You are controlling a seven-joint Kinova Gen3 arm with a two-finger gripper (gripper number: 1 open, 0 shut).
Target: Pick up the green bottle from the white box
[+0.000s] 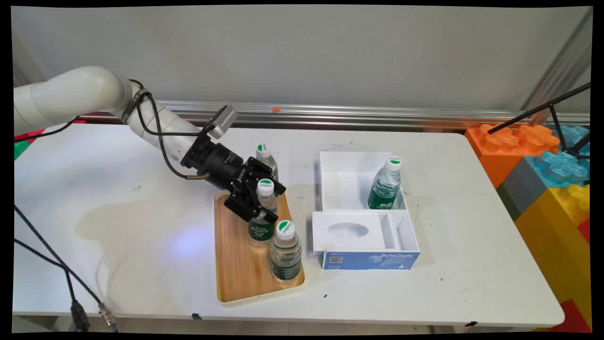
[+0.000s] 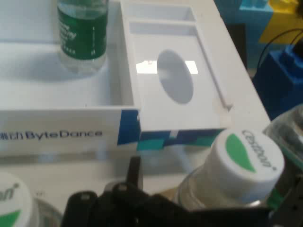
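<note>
The white table (image 1: 118,264) stands before a plain grey wall, with big orange, blue and yellow toy bricks (image 1: 542,160) off its right end. On it, right of centre, lies an open white box (image 1: 330,163) holding one upright bottle (image 1: 384,189). Just left lies a wooden tray (image 1: 236,274) with three more standing in a row. The gripper (image 1: 258,215) straddles the middle bottle (image 1: 262,231) just below its cap — whether it has closed on the bottle I cannot tell. The near bottle (image 1: 285,255) and far bottle (image 1: 266,158) stand free.

Bright even light; soft shadows; hand view blurred.
</note>
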